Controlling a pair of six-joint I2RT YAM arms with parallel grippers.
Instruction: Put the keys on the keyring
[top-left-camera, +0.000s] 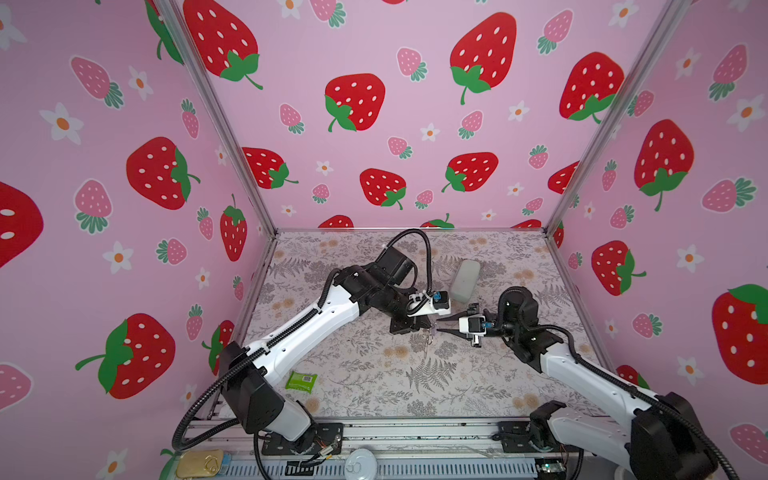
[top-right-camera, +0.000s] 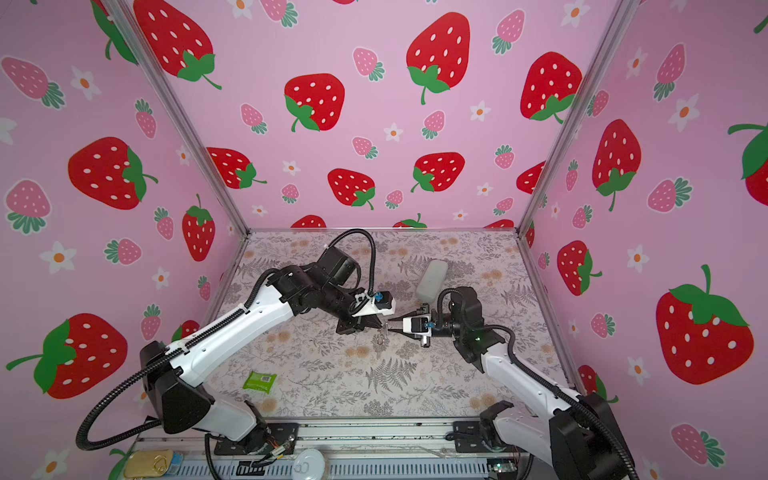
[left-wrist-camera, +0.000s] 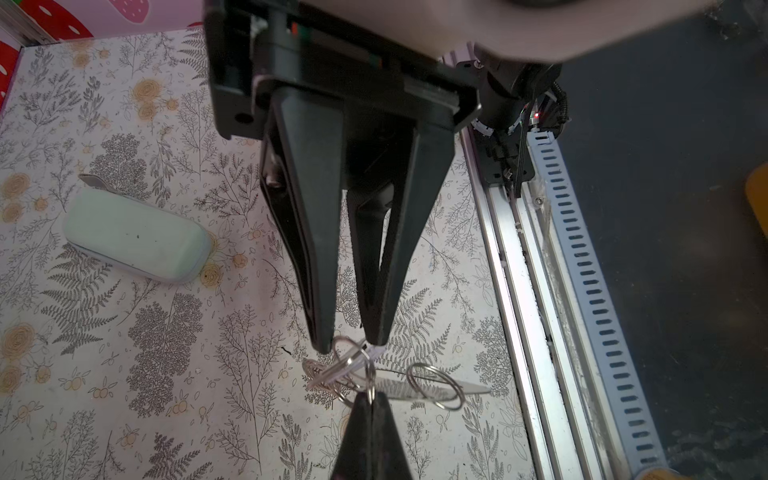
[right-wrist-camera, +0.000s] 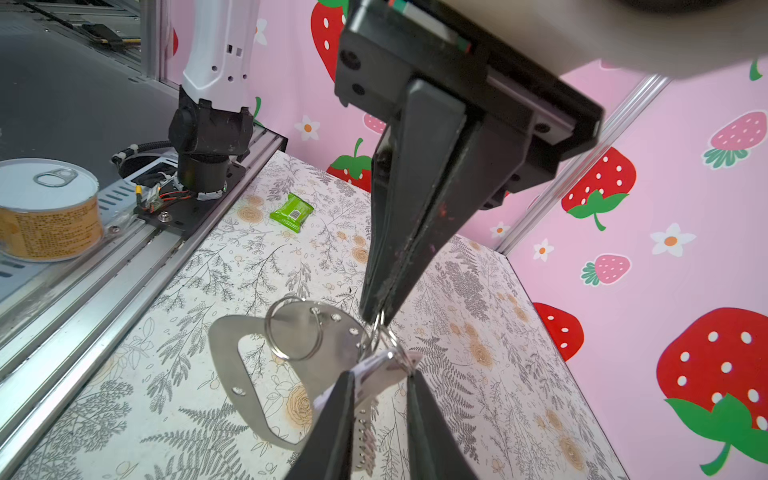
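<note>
— Where do we stand?
— In mid-air above the table (right-wrist-camera: 249, 266). Our left gripper (left-wrist-camera: 351, 345) is clamped on a thin wire ring on the keyring. Our right gripper (right-wrist-camera: 376, 318) is part open around the keys' pale plastic head, which hangs just beside it.
— How do we do this well?
— We'd keep the keys steady and turn the ring slowly, because springy wire slips. The keyring's flat, smooth grey loop dangles loose, so no jerks.

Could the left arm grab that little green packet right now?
Probably not yet. The left gripper has its fingers shut on the keyring's wire ring. The green packet lies uncovered, close beside that arm, so the arm would have to let go and fold back first.
</note>
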